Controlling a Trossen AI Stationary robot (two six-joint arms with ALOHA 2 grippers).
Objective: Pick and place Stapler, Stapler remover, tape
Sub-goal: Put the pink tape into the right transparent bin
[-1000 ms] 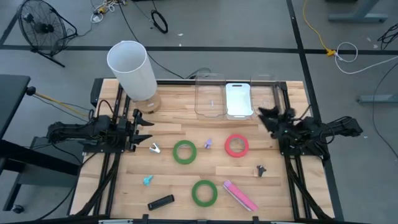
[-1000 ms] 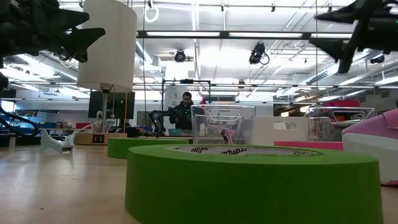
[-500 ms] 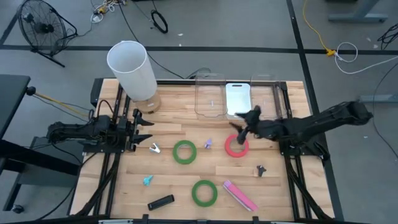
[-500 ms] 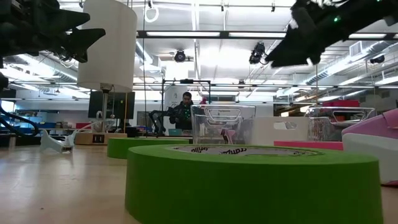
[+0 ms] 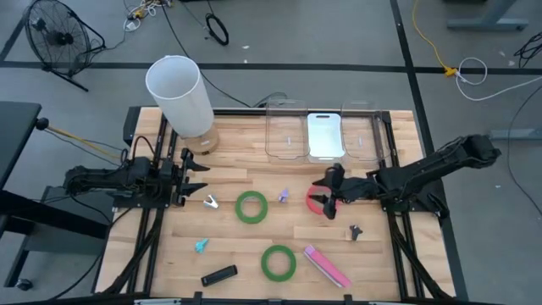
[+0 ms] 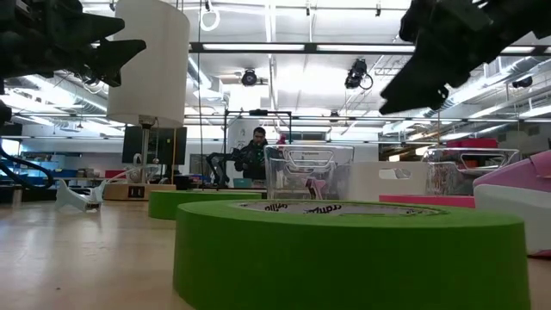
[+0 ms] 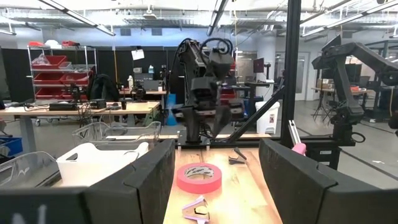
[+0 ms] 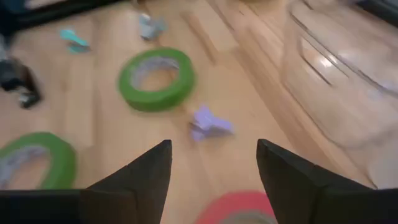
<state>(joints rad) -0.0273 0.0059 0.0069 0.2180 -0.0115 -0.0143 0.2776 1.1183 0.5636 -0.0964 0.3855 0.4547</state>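
Nothing is seen placed yet; the right gripper [image 5: 326,202] is closing as it comes down towards the red tape [image 5: 318,203] at centre-right; two green tapes [image 5: 251,207] are left nearer, staplers untouched; the left gripper [image 5: 196,176] is parked spread at left.

my right hand [image 5: 329,190] covers part of the red tape [image 5: 316,203] from above. on my right wrist view that roll [image 8: 239,211] is cut by the edge, and everything there is blurred.
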